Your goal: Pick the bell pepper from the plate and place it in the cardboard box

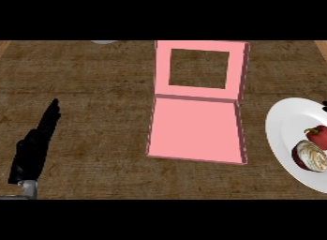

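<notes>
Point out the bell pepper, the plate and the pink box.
bell pepper (pixel 323 137), head view, on its red body.
plate (pixel 279 123), head view, on its bare left rim.
pink box (pixel 193 129), head view, on its front panel.

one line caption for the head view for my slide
Red bell pepper on white plate, right of the pink box; left hand open.

Even, dim light (soft shadows), no glare.

bell pepper (pixel 322 136) on plate (pixel 283 122), pink box (pixel 196 126), left hand (pixel 36 145)
</notes>
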Robot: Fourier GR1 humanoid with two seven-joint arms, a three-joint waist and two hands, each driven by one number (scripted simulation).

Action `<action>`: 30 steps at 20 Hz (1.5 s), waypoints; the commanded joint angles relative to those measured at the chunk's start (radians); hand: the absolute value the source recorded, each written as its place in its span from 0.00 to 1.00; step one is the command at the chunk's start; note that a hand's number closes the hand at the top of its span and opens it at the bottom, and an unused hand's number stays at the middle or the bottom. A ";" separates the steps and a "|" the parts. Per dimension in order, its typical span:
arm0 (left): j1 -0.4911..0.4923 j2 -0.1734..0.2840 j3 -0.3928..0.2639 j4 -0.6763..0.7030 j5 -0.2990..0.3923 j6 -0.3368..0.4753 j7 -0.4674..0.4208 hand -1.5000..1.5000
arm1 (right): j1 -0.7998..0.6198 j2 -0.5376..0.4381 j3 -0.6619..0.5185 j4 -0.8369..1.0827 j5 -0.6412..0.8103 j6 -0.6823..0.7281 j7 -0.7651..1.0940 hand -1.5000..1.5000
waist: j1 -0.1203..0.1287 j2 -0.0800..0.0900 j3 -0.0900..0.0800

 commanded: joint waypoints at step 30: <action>-0.017 -0.127 0.078 -0.027 -0.124 -0.085 0.039 0.50 | -0.041 0.222 -0.124 0.131 0.297 -0.043 -0.050 0.00 | -0.004 -0.001 0.000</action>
